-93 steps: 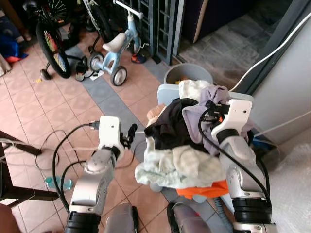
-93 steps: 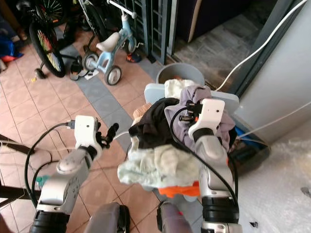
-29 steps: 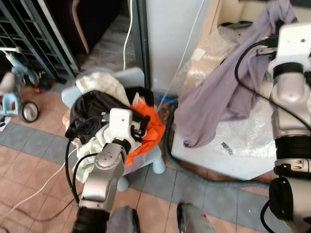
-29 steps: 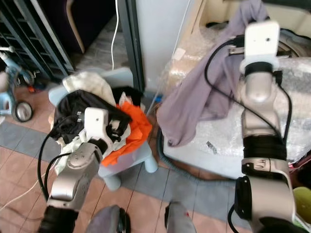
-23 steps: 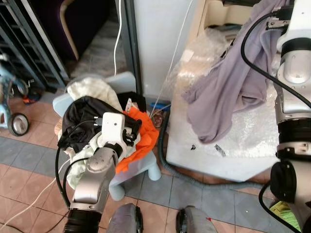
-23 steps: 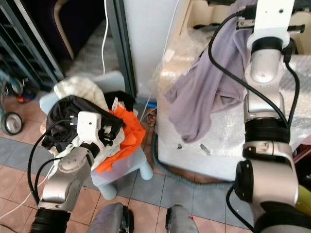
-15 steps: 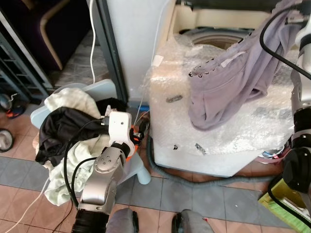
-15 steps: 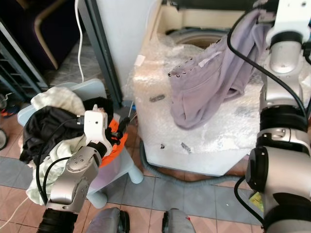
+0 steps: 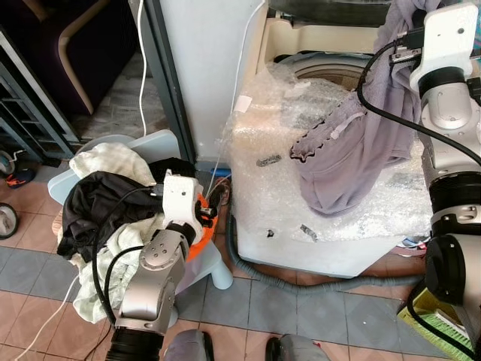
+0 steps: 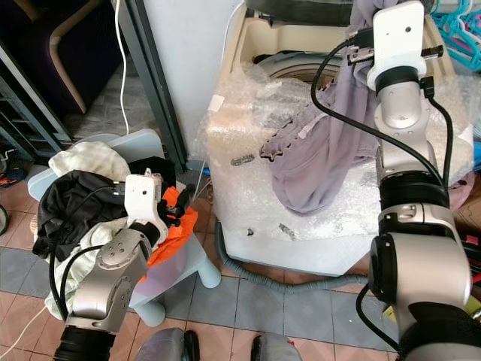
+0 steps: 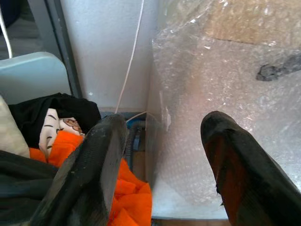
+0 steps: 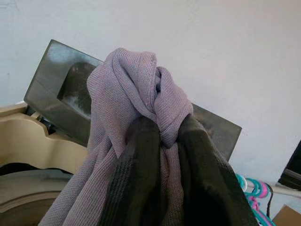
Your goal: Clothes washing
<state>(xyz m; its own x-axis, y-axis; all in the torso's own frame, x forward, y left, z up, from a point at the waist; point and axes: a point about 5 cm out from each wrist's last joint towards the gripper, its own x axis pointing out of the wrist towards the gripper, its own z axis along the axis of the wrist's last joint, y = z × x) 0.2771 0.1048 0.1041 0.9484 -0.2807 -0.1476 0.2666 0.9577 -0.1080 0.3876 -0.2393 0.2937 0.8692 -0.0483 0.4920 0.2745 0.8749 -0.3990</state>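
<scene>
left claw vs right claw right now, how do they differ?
Left claw is open and holds nothing; right claw is shut on the purple garment. The left sits low beside the clothes pile on the blue stool; the right is raised over the washing machine. Both have two black fingers.

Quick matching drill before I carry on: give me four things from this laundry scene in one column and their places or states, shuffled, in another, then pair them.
Things:
1. purple garment
2. orange cloth
3. left gripper
4. right gripper

States:
A. open, beside the bubble-wrapped washer
B. shut on fabric, raised
C. hanging, draped on the washer top
D. in the pile on the pale blue chair

Pairs: 1-C, 2-D, 3-A, 4-B
</scene>
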